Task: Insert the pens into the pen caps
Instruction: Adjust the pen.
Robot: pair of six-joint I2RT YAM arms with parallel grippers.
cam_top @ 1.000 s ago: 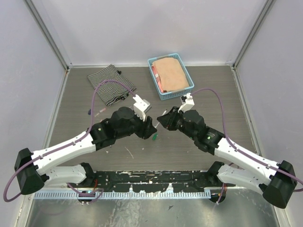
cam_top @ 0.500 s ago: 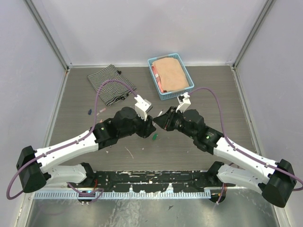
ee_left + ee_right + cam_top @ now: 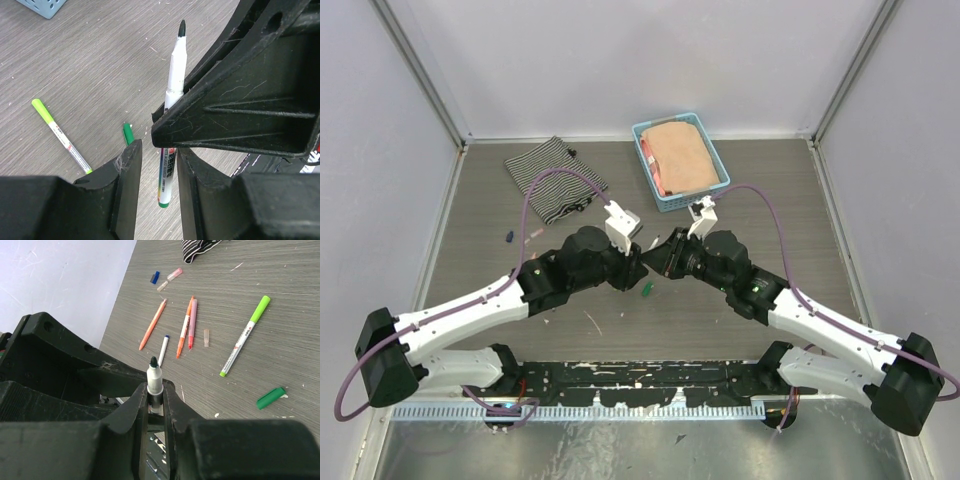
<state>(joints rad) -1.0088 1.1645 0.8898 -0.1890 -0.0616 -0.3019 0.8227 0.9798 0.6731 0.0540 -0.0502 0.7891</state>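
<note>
My right gripper (image 3: 155,396) is shut on a white pen (image 3: 154,376), dark green tip up. In the left wrist view the same pen (image 3: 167,175) hangs between the fingers of my left gripper (image 3: 159,186), which is open; a gap shows on the pen's left side. The two grippers meet at mid-table, left gripper (image 3: 636,268) against right gripper (image 3: 658,260). A green pen cap (image 3: 270,397) lies loose on the table beneath them, next to a lime-capped pen (image 3: 245,337). Orange, pink and white pens (image 3: 184,327) lie further left with a blue cap (image 3: 155,277) and pale caps (image 3: 174,274).
A blue basket (image 3: 649,168) holding a tan cloth stands at the back, with a striped cloth (image 3: 555,177) to its left. The enclosure walls close in the table on three sides.
The two grippers have come together at mid-table. My left gripper's jaws have narrowed around the lower part of the pen held by the right gripper.
</note>
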